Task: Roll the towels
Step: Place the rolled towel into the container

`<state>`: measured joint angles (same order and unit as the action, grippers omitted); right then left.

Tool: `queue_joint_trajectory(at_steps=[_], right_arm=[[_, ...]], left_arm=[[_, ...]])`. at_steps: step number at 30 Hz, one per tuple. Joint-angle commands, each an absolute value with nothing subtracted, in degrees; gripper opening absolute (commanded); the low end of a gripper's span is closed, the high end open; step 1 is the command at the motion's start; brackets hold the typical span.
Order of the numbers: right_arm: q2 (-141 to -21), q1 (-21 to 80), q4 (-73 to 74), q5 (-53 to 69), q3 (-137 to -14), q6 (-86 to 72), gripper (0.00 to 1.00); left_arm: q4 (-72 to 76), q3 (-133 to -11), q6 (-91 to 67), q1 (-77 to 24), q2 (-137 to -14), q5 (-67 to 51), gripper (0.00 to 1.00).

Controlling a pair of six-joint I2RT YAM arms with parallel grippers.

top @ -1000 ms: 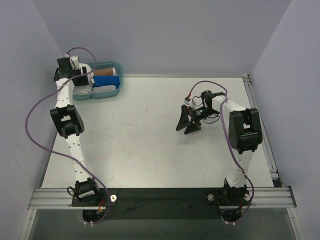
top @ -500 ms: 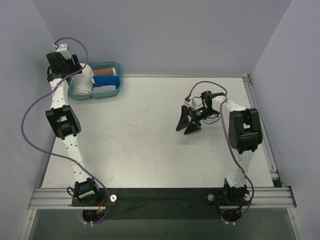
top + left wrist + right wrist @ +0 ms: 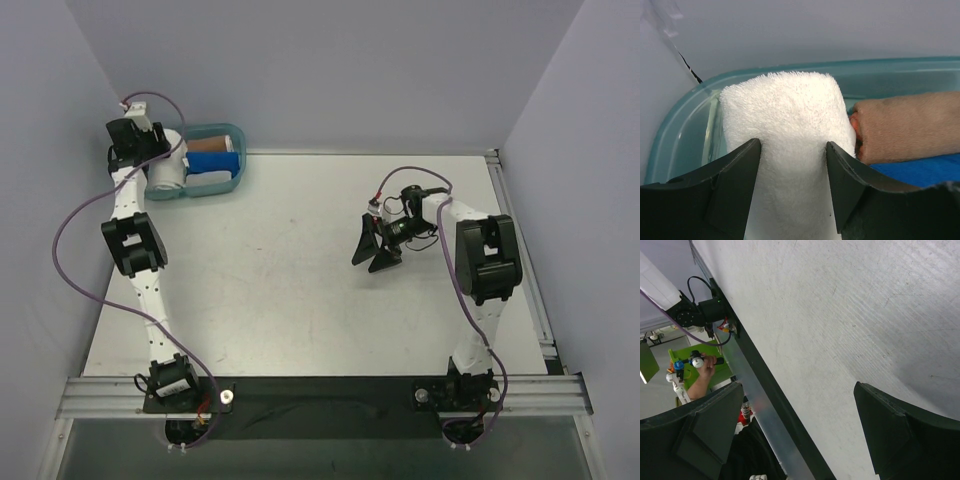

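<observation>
Sitting at the far-left corner of the white table [image 3: 300, 290]: teal bin [image 3: 890, 62], holding brown towel [image 3: 910, 125] touching blue towel [image 3: 920, 171].

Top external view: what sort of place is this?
Probably a robotics lab test booth: left arm and right arm bolted to a metal rail at a white table, plain walls around it, and a teal bin where the left pincer grips a white towel.

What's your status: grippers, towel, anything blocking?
Left gripper shut on white towel, at teal bin. Right gripper open, empty, over table. Brown towel, blue towel alongside in bin.
</observation>
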<state>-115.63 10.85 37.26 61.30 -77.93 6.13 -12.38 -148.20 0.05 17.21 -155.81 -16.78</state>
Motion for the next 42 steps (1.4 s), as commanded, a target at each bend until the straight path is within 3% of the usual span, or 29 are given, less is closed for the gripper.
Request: queue_joint_trajectory(at_steps=[1,10,15,27,28,37,42], right_arm=[[-116.45,10.90,39.11,61.44,-77.78,6.68,1.00],[-115.84,10.99,39.20,60.82,-77.26,6.77,1.00],[-114.09,10.90,39.29,60.29,-76.99,6.86,1.00],[-105.13,8.62,39.64,57.92,-79.80,6.68,1.00],[-104.42,8.35,39.55,57.66,-80.15,6.59,1.00],[-93.70,3.26,41.13,53.71,-78.93,6.68,1.00],[-87.64,1.50,44.47,48.00,-77.09,7.47,1.00]], left_arm=[[-12.65,-150.73,2.72,16.96,-157.41,-15.39,0.65],[-19.34,-149.15,6.07,16.08,-158.03,-13.44,0.67],[-17.41,-150.64,3.96,16.08,-155.49,-15.55,0.75],[-19.33,-148.19,4.66,16.96,-137.58,-17.40,0.89],[-21.77,-146.62,4.92,16.96,-136.16,-18.01,0.97],[-37.60,-129.13,6.33,17.14,-114.19,-24.34,0.97],[-40.17,-109.98,7.20,16.96,-99.10,-28.90,0.97]])
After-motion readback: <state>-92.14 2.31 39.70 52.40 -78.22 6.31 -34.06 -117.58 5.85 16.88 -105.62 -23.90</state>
